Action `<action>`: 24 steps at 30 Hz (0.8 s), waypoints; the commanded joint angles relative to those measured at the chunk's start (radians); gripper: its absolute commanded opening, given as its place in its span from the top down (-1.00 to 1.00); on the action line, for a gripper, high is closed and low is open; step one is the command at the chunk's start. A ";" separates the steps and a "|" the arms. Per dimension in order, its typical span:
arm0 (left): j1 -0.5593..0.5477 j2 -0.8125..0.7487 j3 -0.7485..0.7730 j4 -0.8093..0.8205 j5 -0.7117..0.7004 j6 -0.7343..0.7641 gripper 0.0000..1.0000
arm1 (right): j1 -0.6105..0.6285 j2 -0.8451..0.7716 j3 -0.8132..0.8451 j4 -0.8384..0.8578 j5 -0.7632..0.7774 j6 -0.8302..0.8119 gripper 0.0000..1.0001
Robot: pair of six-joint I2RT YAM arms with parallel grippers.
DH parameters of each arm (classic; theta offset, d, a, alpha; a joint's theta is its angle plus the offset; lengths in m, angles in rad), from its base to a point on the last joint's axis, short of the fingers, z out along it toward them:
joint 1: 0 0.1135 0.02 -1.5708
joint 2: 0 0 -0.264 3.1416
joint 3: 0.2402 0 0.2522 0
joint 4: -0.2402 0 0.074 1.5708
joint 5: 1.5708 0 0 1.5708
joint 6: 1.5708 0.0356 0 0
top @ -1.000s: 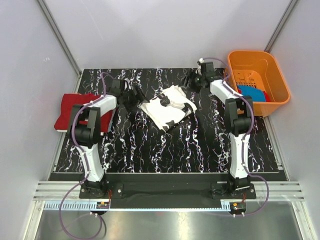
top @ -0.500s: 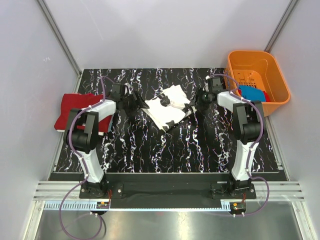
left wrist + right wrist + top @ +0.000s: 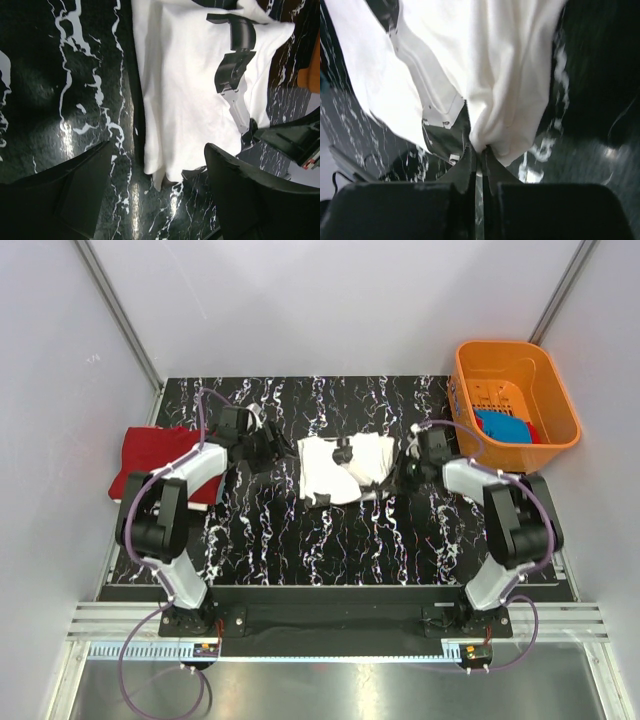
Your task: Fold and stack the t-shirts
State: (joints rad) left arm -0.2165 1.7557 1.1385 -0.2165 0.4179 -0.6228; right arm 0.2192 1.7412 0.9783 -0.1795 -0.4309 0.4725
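Note:
A folded white t-shirt (image 3: 340,468) with a dark print lies mid-table. My right gripper (image 3: 403,471) sits at its right edge, shut on a pinch of the white cloth (image 3: 490,125); the jaws (image 3: 480,151) meet tightly around the fold. My left gripper (image 3: 273,450) is open just left of the shirt. In the left wrist view its fingers (image 3: 75,192) straddle bare table below the shirt's corner (image 3: 162,175), holding nothing. A red t-shirt (image 3: 150,455) lies at the table's left edge. A blue t-shirt (image 3: 505,427) sits in the basket.
An orange plastic basket (image 3: 555,400) stands at the back right, on the black marbled table (image 3: 330,540). A bit of red cloth shows beside the blue t-shirt in it. Grey walls close in the left, back and right sides.
My right gripper swung toward the near side along the shirt's right edge and closed on it. The white t-shirt turned from a diagonal lie to square. The left gripper barely moved.

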 commanded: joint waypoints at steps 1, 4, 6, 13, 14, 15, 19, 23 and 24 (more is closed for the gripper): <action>-0.027 -0.105 -0.025 -0.024 -0.021 0.040 -0.57 | 0.026 -0.130 -0.136 -0.006 -0.044 0.046 0.96; -0.055 -0.130 -0.031 -0.030 -0.033 0.044 -0.57 | 0.029 -0.187 -0.196 -0.024 -0.058 0.034 0.08; -0.072 -0.125 -0.019 -0.024 -0.045 0.043 -0.57 | 0.028 -0.238 -0.181 -0.047 -0.004 0.019 -0.08; -0.087 0.017 0.133 -0.011 -0.021 0.031 -0.45 | 0.020 -0.194 0.072 -0.146 0.165 -0.041 -0.03; -0.089 0.034 0.153 -0.001 -0.016 0.026 -0.45 | 0.017 -0.177 0.101 -0.156 0.181 -0.047 -0.14; -0.090 0.051 0.185 -0.003 -0.021 0.025 -0.44 | 0.014 -0.139 0.149 -0.156 0.196 -0.051 -0.26; -0.090 0.160 0.259 0.034 -0.033 0.012 -0.34 | 0.002 -0.025 0.250 -0.129 0.230 -0.055 -0.15; -0.092 0.267 0.345 0.057 -0.011 0.003 -0.22 | -0.003 0.089 0.364 -0.145 0.257 -0.058 -0.08; -0.090 0.284 0.360 0.060 -0.005 0.000 -0.22 | -0.003 0.124 0.405 -0.156 0.264 -0.061 -0.07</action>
State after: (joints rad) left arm -0.3027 1.9938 1.4277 -0.2104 0.3965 -0.6113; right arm 0.2214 1.8027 1.2942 -0.3031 -0.2226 0.4347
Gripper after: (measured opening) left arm 0.613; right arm 0.541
